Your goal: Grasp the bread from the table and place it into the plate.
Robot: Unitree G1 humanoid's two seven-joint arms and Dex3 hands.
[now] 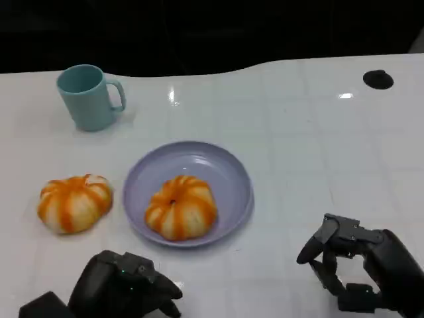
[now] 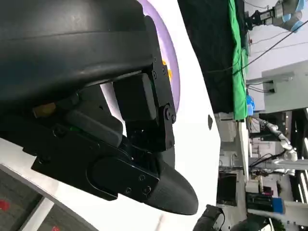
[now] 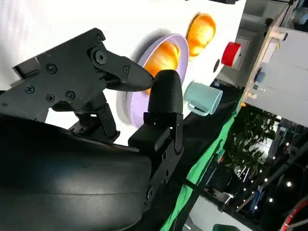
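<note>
One orange-and-white striped bread (image 1: 181, 207) lies in the lavender plate (image 1: 228, 165) at the table's middle. A second, similar bread (image 1: 74, 203) sits on the table just left of the plate. My left hand (image 1: 126, 288) hangs low at the front, below the gap between that bread and the plate, holding nothing. My right hand (image 1: 358, 271) is at the front right, well clear of the plate, fingers closed and empty. In the right wrist view, past my right hand (image 3: 120, 96), I see the plate (image 3: 180, 41), the bread in it (image 3: 161, 57) and the other bread (image 3: 201, 31).
A teal mug (image 1: 89, 98) stands at the back left. A small black round thing (image 1: 378, 79) lies at the back right. The white table's far edge meets a dark backdrop. The plate's rim (image 2: 169, 48) peeks past my left hand (image 2: 120, 125).
</note>
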